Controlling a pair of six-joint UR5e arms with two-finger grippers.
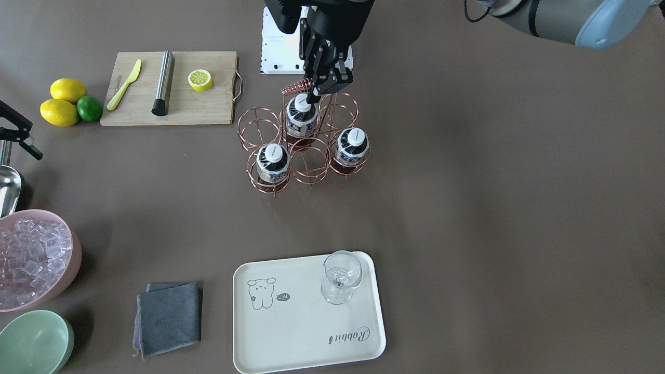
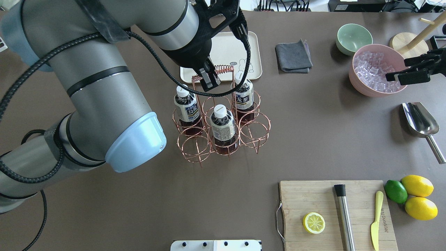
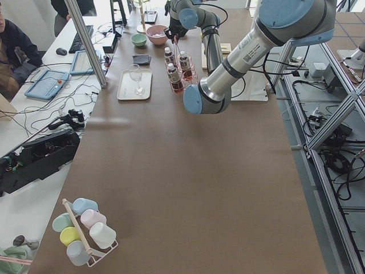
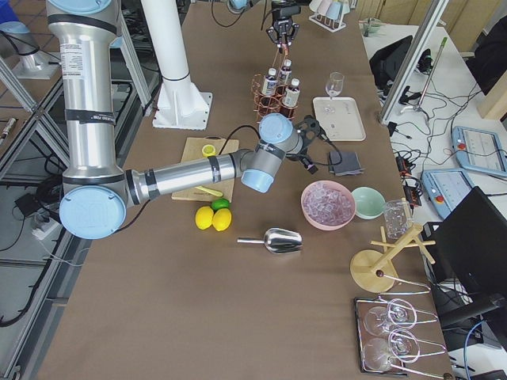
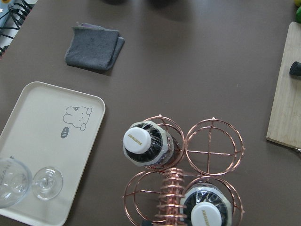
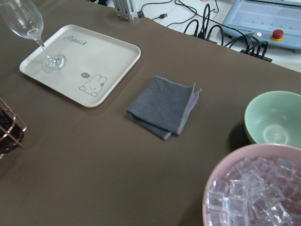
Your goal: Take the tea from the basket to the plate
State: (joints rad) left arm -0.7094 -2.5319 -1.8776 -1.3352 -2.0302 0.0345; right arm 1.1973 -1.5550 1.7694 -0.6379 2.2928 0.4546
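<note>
Transfer not begun. The tea (image 1: 301,117), one of three alike bottles, stands in the basket (image 1: 293,87). The plate (image 1: 291,332) on the far side carries only a glass (image 1: 340,278). Left gripper (image 2: 210,82) hovers over the basket, jaws closed on its coiled handle. Right gripper (image 2: 413,69), far right: jaws spread, empty.

"Rabbit" stands in dark script near one corner of the cream tray (image 1: 291,332). The bottle (image 2: 244,99) has large navy East Asian characters on its label. The print on the white caps (image 5: 138,137) and the cutting board (image 1: 208,109) is too small to read.
</note>
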